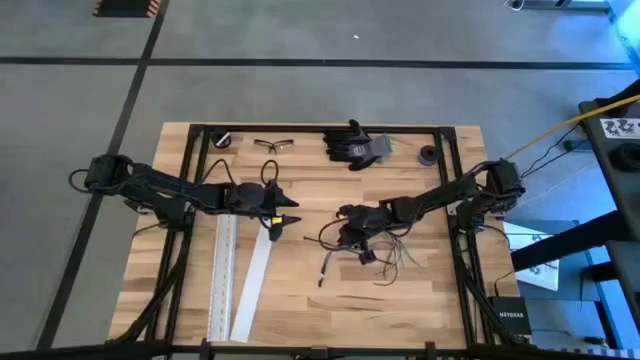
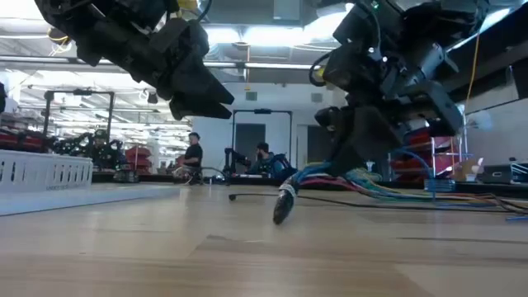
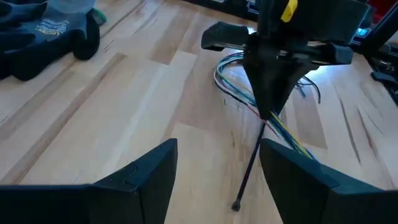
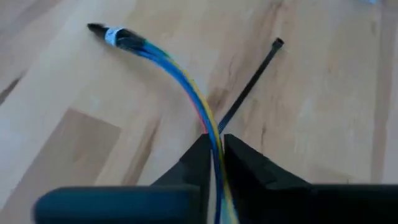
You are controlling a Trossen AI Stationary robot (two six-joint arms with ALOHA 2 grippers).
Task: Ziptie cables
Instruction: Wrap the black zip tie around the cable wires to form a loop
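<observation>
Both arms reached inward over the wooden table [image 1: 300,290]. The right gripper [image 1: 350,215] stood near the table's middle, its fingers [image 4: 249,165] clenched on the cables [image 1: 375,245], which passed through the narrow gap between the fingertips. In the right wrist view the coloured wires (blue, yellow and red among them) ran out from the fingers in an arc to a bound end [image 4: 115,35] wrapped in a pale band and resting on the wood. In the low view that bound end [image 2: 283,205] tilted down to touch the table, while the rest of the bundle trailed away behind the gripper, its loose ends splayed across the right part of the table.

A black zip tie [image 4: 249,84] lay flat on the wood, passing under the wires just beside the right gripper; its small square head [image 3: 237,206] pointed toward the left arm.

The left gripper [image 1: 285,210] hovered above the table, well apart from the bundle, with its fingers [image 3: 146,177] spread and nothing between them. Two long white strips [image 1: 238,275] lay below it. At the far edge lay a pair of glasses [image 1: 273,145] and dark gloves [image 1: 355,147].
</observation>
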